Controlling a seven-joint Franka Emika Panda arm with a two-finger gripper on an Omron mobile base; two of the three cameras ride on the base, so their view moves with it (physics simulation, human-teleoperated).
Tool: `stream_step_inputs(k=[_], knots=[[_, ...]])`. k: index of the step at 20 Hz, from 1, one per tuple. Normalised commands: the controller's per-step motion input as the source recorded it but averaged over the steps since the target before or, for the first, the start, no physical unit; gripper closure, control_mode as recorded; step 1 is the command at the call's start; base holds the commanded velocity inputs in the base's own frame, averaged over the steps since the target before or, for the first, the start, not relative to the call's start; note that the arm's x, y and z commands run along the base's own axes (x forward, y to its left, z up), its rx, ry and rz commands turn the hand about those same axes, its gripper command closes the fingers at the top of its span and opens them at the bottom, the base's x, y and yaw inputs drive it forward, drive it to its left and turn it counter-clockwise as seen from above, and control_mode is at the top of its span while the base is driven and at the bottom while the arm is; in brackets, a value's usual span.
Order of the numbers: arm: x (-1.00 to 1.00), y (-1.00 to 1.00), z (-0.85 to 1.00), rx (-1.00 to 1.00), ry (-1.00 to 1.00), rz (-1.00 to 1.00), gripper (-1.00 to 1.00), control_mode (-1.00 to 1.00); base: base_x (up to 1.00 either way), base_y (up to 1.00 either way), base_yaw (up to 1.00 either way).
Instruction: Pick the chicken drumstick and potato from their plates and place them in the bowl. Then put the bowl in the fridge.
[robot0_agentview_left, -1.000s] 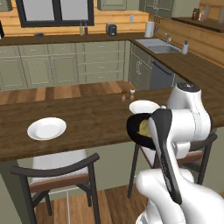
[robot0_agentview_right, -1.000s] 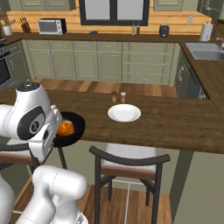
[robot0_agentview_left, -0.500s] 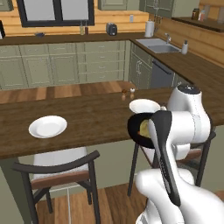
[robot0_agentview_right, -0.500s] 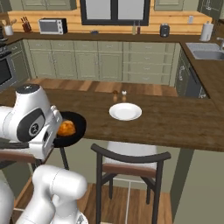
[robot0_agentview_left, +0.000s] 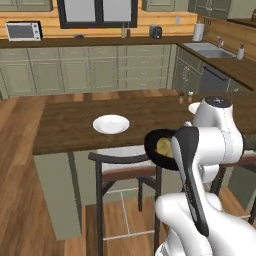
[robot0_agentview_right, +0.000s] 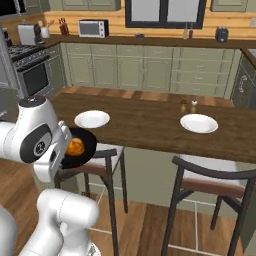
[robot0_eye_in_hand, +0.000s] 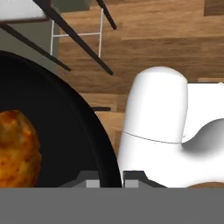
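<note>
My gripper (robot0_eye_in_hand: 109, 179) is shut on the rim of the glossy black bowl (robot0_agentview_left: 156, 147) and holds it in the air, off the wooden counter (robot0_agentview_left: 70, 125). In the bowl lie the yellowish potato (robot0_agentview_left: 163, 146) and the orange-brown chicken drumstick (robot0_agentview_right: 75, 147). The drumstick (robot0_eye_in_hand: 15, 148) also shows close up on the bowl's (robot0_eye_in_hand: 61, 127) dark inside. Two white plates (robot0_agentview_right: 92, 119) (robot0_agentview_right: 199, 123) rest bare on the counter. The fridge's edge shows at the far left.
Dark-framed stools (robot0_agentview_right: 102, 152) (robot0_agentview_right: 215, 182) stand under the counter's near edge, one right below the bowl. Two small shakers (robot0_agentview_right: 188, 106) sit on the counter near the right plate. A stove (robot0_agentview_right: 32, 70) and olive cabinets (robot0_agentview_left: 100, 70) line the far walls, with open wood floor between.
The whole picture has shifted: the base has backed off and turned, so the counter sits farther away. The bowl stays in the shut gripper with both foods inside.
</note>
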Motion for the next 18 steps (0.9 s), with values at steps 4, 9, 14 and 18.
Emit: stream_step_inputs(k=[4,9,14,18], knots=[[0.00,0.00,0.00,0.00,0.00,0.00,1.00,1.00,0.00,1.00,0.05],[0.00,0.00,0.00,0.00,0.00,0.00,1.00,1.00,0.11,1.00,0.00],[0.00,0.00,0.00,0.00,0.00,0.00,1.00,1.00,0.17,1.00,0.00],[0.00,0.00,0.00,0.00,0.00,0.00,1.00,1.00,0.28,1.00,0.00]])
